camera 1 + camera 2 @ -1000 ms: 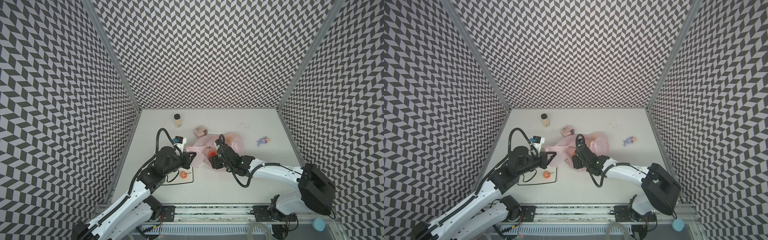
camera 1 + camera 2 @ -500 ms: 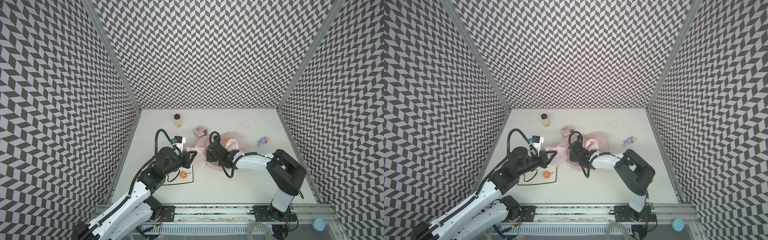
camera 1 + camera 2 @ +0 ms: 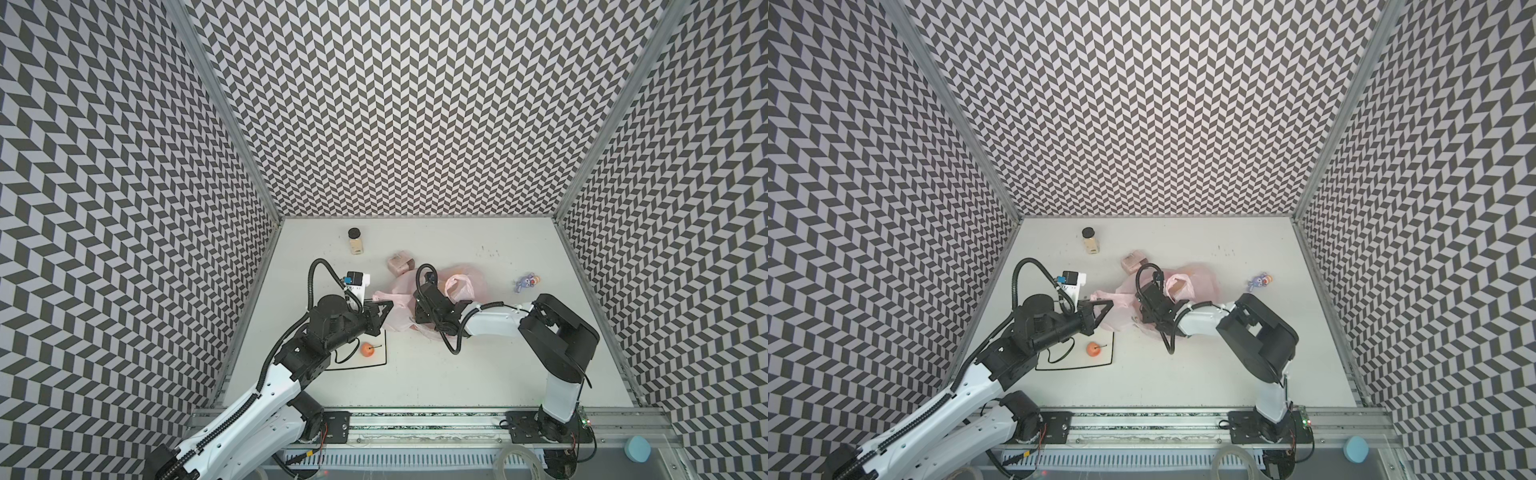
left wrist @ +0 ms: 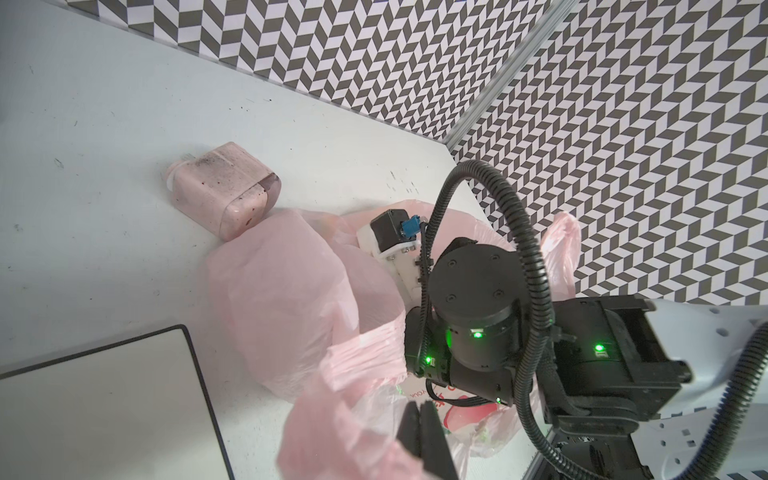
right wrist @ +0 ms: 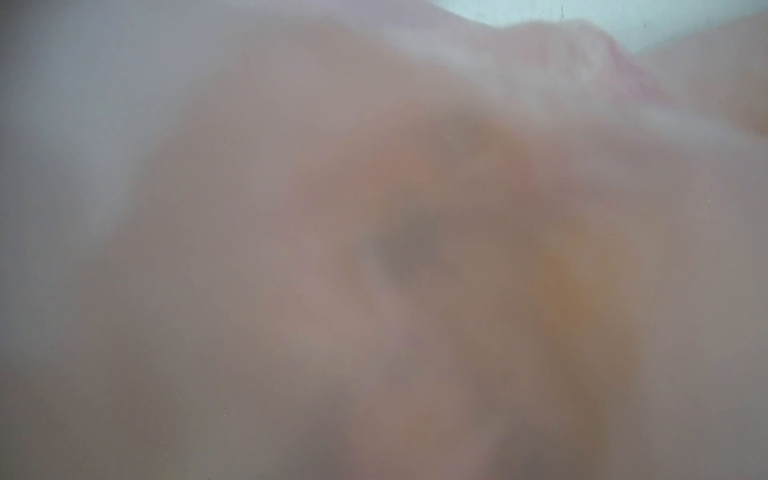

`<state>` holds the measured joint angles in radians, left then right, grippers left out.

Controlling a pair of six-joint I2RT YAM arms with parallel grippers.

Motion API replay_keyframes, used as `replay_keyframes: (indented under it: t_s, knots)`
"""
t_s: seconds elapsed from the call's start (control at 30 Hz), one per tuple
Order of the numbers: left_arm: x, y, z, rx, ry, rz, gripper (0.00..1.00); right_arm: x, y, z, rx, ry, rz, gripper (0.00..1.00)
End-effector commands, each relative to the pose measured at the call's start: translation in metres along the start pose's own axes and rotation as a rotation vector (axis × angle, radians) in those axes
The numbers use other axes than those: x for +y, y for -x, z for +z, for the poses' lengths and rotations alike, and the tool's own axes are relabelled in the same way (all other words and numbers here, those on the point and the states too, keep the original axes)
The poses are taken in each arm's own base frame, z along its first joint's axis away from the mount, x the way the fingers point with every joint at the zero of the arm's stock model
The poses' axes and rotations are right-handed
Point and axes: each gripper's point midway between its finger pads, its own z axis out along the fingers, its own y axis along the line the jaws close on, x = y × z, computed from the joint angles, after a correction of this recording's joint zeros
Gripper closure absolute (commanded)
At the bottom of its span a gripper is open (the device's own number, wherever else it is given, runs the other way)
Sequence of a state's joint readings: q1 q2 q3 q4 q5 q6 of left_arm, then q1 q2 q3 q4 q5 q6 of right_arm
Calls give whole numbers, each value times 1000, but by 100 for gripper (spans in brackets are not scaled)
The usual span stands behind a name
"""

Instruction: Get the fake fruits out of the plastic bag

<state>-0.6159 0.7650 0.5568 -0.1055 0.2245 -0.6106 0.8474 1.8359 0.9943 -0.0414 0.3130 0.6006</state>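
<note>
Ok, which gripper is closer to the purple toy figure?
Right. The right gripper is inside the plastic bag, left of the purple toy figure in a top view; the left gripper pinches the bag's edge farther left.

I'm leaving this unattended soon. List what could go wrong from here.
1. The right arm reaches into the plastic bag. Its claw is hidden and its wrist view is only pink blur, so it may grab only film.
2. The left claw is shut on a thin strip of the bag's edge. A pull might slip or tear it.
3. The bag touches the beige box, so dragging could shove it.
</note>
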Motion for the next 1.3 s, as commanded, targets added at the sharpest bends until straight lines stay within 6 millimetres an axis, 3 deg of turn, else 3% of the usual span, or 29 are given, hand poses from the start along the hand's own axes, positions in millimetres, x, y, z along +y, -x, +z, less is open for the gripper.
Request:
replay_keyframes:
  t_s: [0.0,0.33,0.53,0.73,0.87,0.97,1.07,1.2,1.27]
  knots:
    - [1,6,-2,-41,14,-19,100,14,37,-38,-102,88,-2,67]
    - [8,9,2,-81,24,-93,100,36,60,-154,-233,425,-98,73]
    - [13,14,3,-104,54,-90,100,64,64,-224,-318,658,-250,73]
    - [24,27,8,-111,87,-74,100,108,38,-265,-367,802,-453,72]
    - [30,42,13,-102,93,-52,100,139,10,-264,-374,855,-546,72]
    - [34,55,18,-99,96,-19,100,163,-7,-250,-370,883,-581,72]
    - [43,69,24,-98,101,-10,100,185,-16,-227,-362,892,-591,73]
    - [52,85,29,-99,103,-6,100,205,-21,-179,-339,801,-606,74]
    - [53,87,31,-95,104,-1,100,207,-14,-155,-363,721,-571,74]
